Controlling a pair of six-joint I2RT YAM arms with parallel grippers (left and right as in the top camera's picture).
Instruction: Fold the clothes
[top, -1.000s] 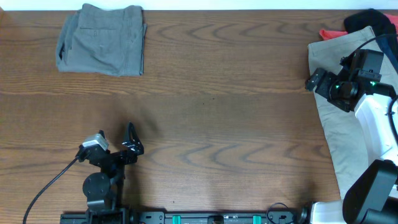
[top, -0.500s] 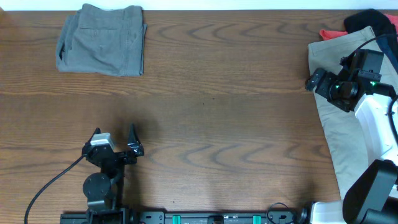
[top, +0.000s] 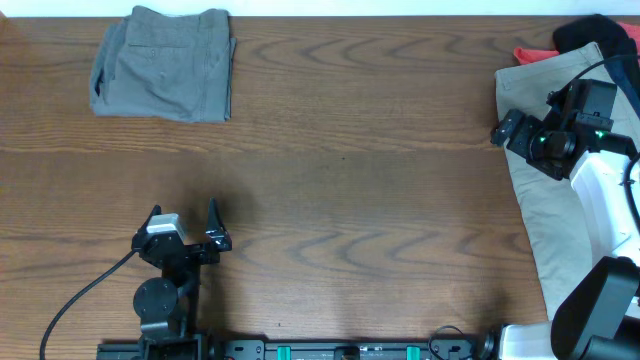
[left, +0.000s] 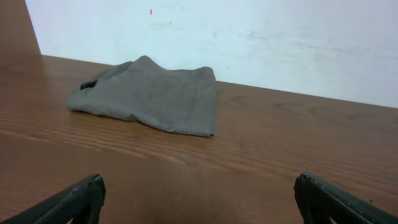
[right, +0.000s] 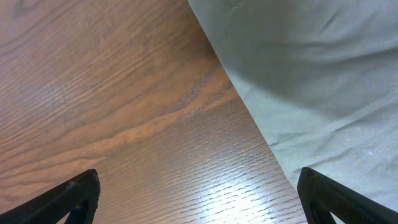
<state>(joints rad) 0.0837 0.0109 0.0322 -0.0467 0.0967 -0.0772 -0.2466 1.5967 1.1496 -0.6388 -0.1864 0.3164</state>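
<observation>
Rotation of the left tool (top: 183, 218) levels it, jaws released and empty; the right tool (top: 507, 128), also released, hovers unmoved over the tan shorts (top: 540, 210), likely next to fold; grey-green shorts (top: 163, 63) lie folded far-left on the bench (top: 350, 200)

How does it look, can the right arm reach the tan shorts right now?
Probably yes. The right gripper is open and hangs right over the left edge of the tan shorts, and nothing lies on the cloth there or in between.
</observation>
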